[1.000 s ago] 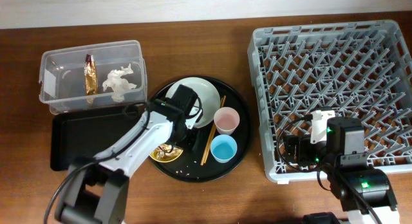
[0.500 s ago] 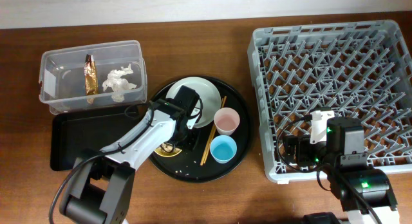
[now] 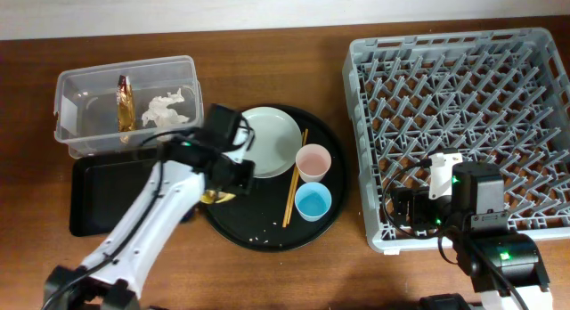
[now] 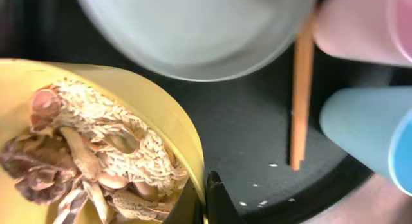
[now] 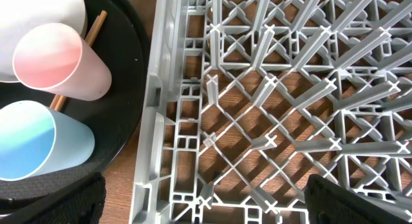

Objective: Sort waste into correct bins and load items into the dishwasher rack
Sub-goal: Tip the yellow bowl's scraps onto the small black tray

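Observation:
My left gripper (image 4: 205, 203) is shut on the right rim of the small yellow bowl (image 4: 161, 114), which holds brown food scraps (image 4: 90, 156). From overhead, the left gripper (image 3: 227, 185) and the bowl (image 3: 216, 198) sit at the left edge of the round black tray (image 3: 267, 230). The pale plate (image 3: 272, 141), pink cup (image 3: 313, 162), blue cup (image 3: 313, 202) and chopsticks (image 3: 294, 181) rest on that tray. The clear tub (image 3: 80, 87) contains a gold wrapper (image 3: 126, 103) and white tissue (image 3: 167, 110). My right gripper (image 5: 206, 205) stands open over the grey rack's (image 3: 463, 105) front left corner.
A shallow black rectangular tray (image 3: 102, 199) lies in front of the clear tub, just left of the bowl. White crumbs (image 3: 258, 228) dot the round tray's front. Bare wooden table (image 3: 267, 69) surrounds everything. The rack's pegs (image 5: 270, 89) stand upright beneath my right gripper.
My left gripper closed on the yellow bowl's rim and just began to move it. The right arm stayed still.

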Robot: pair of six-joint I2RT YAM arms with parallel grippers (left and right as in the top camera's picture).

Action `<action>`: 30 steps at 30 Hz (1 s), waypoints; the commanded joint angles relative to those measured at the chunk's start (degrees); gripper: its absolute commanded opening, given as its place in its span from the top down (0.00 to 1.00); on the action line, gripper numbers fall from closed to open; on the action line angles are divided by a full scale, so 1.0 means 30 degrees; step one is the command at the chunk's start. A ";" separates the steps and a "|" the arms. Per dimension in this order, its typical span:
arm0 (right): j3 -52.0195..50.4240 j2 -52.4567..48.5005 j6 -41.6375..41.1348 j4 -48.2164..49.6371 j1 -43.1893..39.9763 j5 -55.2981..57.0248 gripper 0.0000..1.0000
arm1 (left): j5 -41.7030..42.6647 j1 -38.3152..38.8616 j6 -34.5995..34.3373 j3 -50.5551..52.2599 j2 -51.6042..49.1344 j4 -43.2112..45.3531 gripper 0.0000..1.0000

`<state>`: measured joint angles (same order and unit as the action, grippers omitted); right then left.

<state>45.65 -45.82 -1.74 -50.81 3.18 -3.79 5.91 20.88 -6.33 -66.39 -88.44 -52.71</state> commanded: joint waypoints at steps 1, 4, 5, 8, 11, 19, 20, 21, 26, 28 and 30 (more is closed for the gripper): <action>0.0401 0.0022 -0.0219 0.0000 -0.0087 -0.0102 0.01 | 0.1639 -0.2608 0.1071 -0.0270 0.0743 -0.0029 1.00; 0.0401 0.0022 -0.0226 0.0000 -0.0087 -0.0109 0.01 | 0.7635 -0.7293 0.3636 -0.0255 0.0692 0.0051 1.00; 0.0401 0.0022 -0.0219 0.0000 -0.0087 -0.0102 0.01 | 0.9216 -0.8750 0.4342 -0.0255 0.0612 0.0066 1.00; 0.0401 0.0022 -0.0226 0.0000 -0.0087 -0.0109 0.01 | 1.4061 -1.2896 0.5428 -0.0007 -0.0182 0.0029 1.00; 0.0401 0.0022 -0.0226 -0.0007 -0.0087 -0.0109 0.01 | 1.7872 -1.5220 0.6725 0.0066 -0.1792 -0.0124 1.00; 0.0401 0.0022 -0.0226 -0.0007 -0.0087 -0.0109 0.01 | 2.4611 -1.7537 0.6630 0.0197 -0.5464 -0.0991 1.00; 0.0401 0.0022 -0.0226 -0.0007 -0.0087 -0.0109 0.01 | 2.4676 -1.7792 0.6564 0.0226 -0.5486 -0.1268 1.00; 0.0401 0.0022 -0.0226 -0.0007 -0.0087 -0.0109 0.01 | 2.5012 -1.7996 0.6222 0.0226 -0.5486 -0.1676 1.00; 0.0401 0.0022 -0.0226 -0.0007 -0.0087 -0.0109 0.01 | 2.7489 -1.9292 0.5982 0.0226 -0.5486 -0.2572 1.00; 0.0401 0.0022 -0.0219 -0.0007 -0.0087 -0.0109 0.01 | 2.7889 -1.9657 0.5996 0.0226 -0.5486 -0.2798 1.00; 0.0401 0.0022 -0.0226 -0.0007 -0.0087 -0.0109 0.01 | 2.7627 -1.9773 0.5843 0.0226 -0.5486 -0.2834 1.00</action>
<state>45.65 -45.82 -1.76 -50.81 3.18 -3.99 86.61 -37.43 11.94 -66.00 -104.57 -61.01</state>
